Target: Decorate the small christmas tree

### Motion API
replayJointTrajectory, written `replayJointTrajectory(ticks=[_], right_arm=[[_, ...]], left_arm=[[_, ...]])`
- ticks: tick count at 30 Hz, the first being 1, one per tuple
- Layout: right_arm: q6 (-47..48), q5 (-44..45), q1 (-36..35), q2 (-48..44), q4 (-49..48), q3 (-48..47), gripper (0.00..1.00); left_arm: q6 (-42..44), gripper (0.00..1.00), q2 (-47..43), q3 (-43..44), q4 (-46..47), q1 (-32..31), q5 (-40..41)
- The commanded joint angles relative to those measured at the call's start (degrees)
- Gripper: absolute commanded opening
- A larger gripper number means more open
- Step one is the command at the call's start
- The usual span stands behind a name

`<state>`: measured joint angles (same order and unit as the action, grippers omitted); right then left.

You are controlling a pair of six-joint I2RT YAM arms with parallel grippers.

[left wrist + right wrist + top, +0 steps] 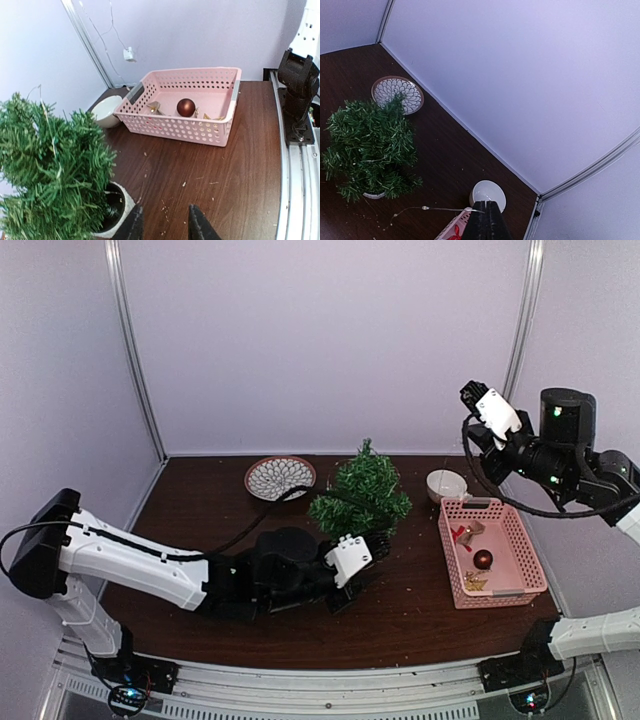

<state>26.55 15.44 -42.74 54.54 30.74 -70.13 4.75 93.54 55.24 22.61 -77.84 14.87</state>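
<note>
While my right hand, raised high, seems clenched on a thin wire for draping the small christmas tree, my left hand sits released beside it.

We see a dark-green small christmas tree in a white pot, a pink hole-dotted basket, a dark-red bauble and a petal-patterned plate.
</note>
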Motion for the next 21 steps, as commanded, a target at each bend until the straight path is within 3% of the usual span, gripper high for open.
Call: replayJointTrajectory(ticks=[1,10,16,21], right_arm=[[-0.3,-5.9,-0.5,-2.8,0.9,0.0,0.0],[5.1,-21.0,-0.9,-8.1,-0.4,2.5,0.0],[6.7,-27.3,-1.0,-9.8,1.5,2.8,0.0],[7.1,-29.4,-1.1,-10.6,1.7,3.8,0.0]], left_arm=[[4.1,0.32,1.2,7.3,-0.5,0.3,-2.1],[-7.0,0.36,-4.1,18.3,-12.5,11.8,-27.1],[4.8,0.35,-2.1,24.8,-19.8,16.2,-33.5],[6.3,0.35,6.4,37.1,-21.8,16.6,-39.0]])
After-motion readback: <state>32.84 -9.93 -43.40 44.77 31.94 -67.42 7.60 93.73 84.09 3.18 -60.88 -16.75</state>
